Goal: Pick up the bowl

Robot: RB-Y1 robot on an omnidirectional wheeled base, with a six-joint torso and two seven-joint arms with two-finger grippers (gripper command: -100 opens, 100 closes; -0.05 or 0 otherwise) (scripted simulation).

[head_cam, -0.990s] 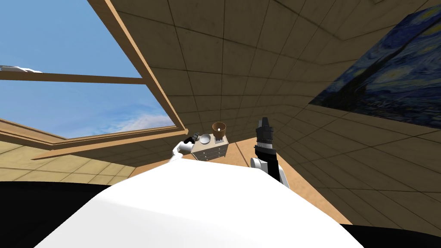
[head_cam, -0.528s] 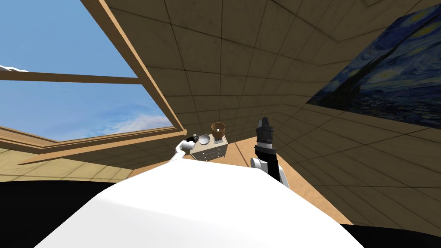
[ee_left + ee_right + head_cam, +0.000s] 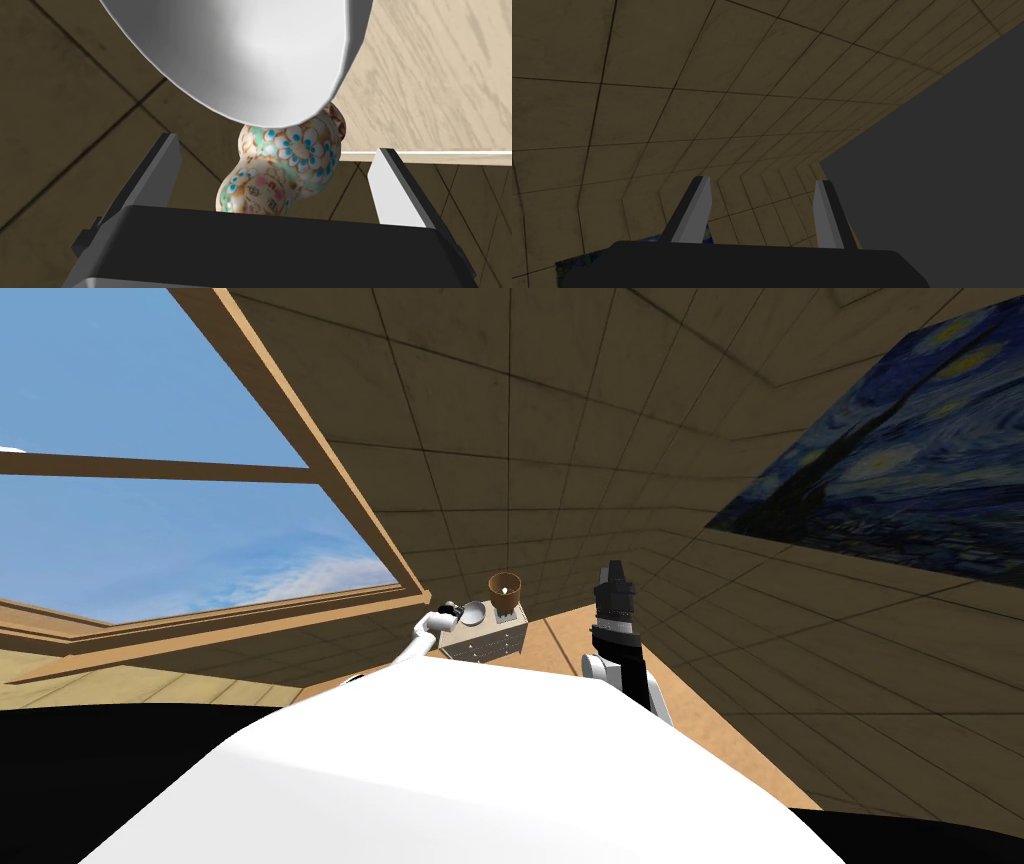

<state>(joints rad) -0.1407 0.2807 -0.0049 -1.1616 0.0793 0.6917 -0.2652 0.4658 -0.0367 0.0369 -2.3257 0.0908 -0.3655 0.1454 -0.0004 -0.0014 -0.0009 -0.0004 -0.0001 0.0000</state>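
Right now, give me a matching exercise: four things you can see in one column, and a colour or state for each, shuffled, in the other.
1 bowl
2 painted figurine
3 right gripper
4 dresser top

A light wood
B open, holding nothing
C plain white
D flowers with blue dots

Pairs: 1-C, 2-D, 3-B, 4-A

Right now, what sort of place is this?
Probably a furnished room in a house: a small chest of drawers carrying a white bowl, a wood-framed window, and a starry-night painting.
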